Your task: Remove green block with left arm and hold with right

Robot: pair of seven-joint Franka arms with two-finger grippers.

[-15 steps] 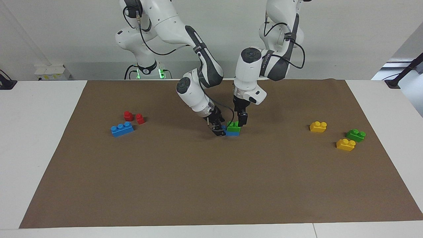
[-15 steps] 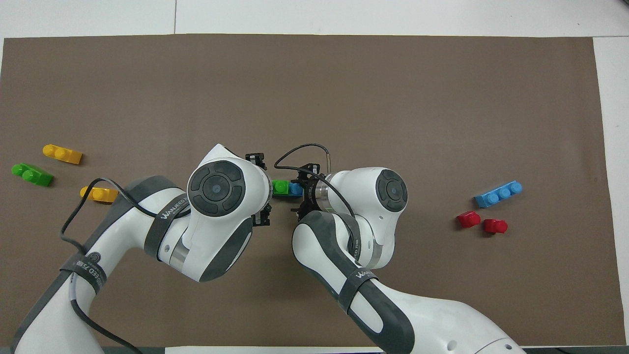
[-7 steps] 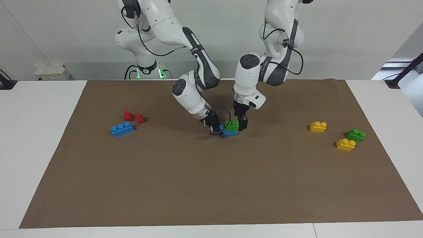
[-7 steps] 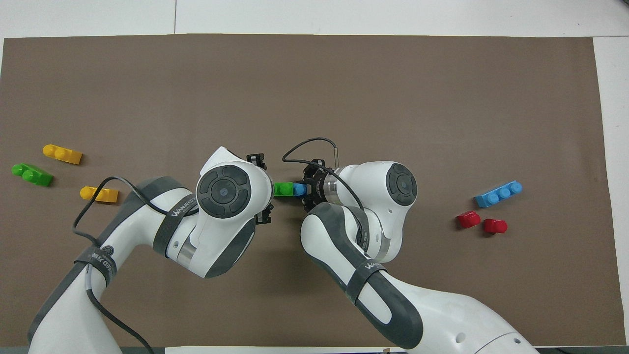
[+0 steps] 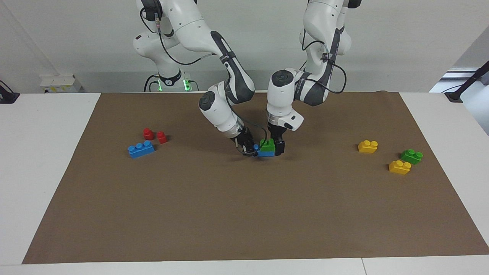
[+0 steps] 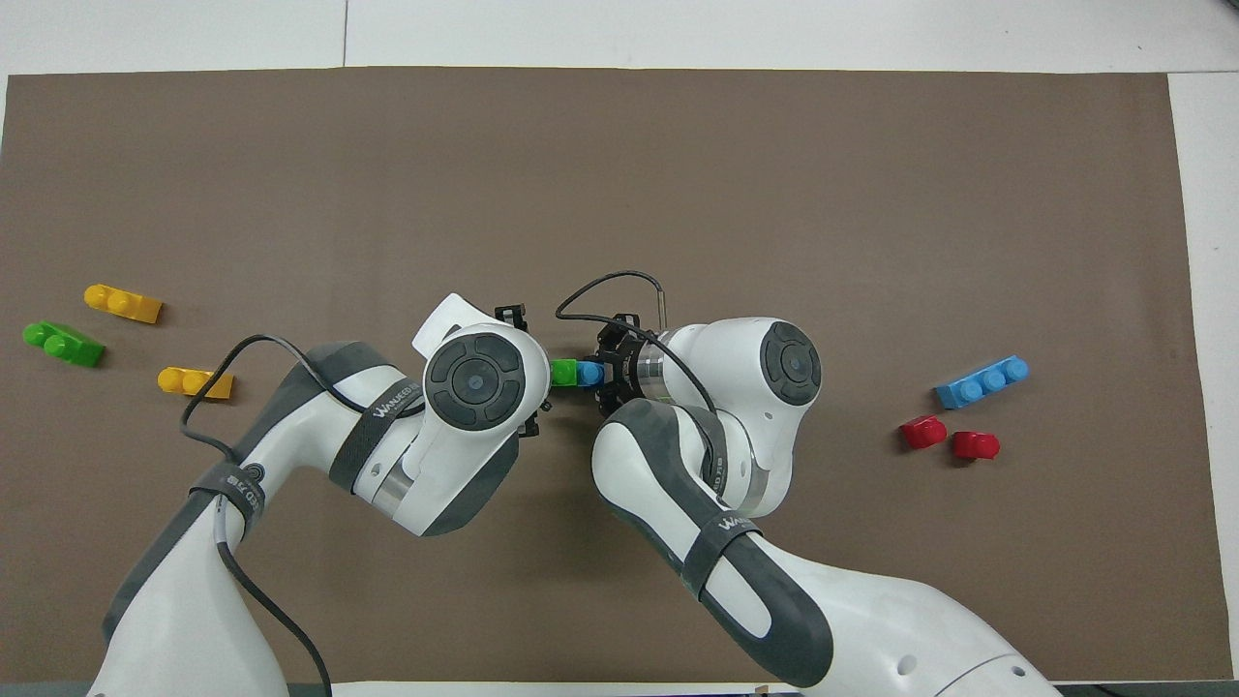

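At mid-mat, my right gripper (image 5: 250, 148) clamps the blue plastic brick (image 5: 265, 153) under the small bright green two-stud block (image 5: 267, 145), which my left gripper (image 5: 276, 147) straddles, grip unclear, so I'd pull straight upward.

We're in a robotics lab: two white arms (image 5: 229, 76) bolted at a white table (image 5: 46, 152), brown mat (image 5: 244, 206) spread across its middle, bare grey wall (image 5: 401, 34), cabling trailing at the corners.
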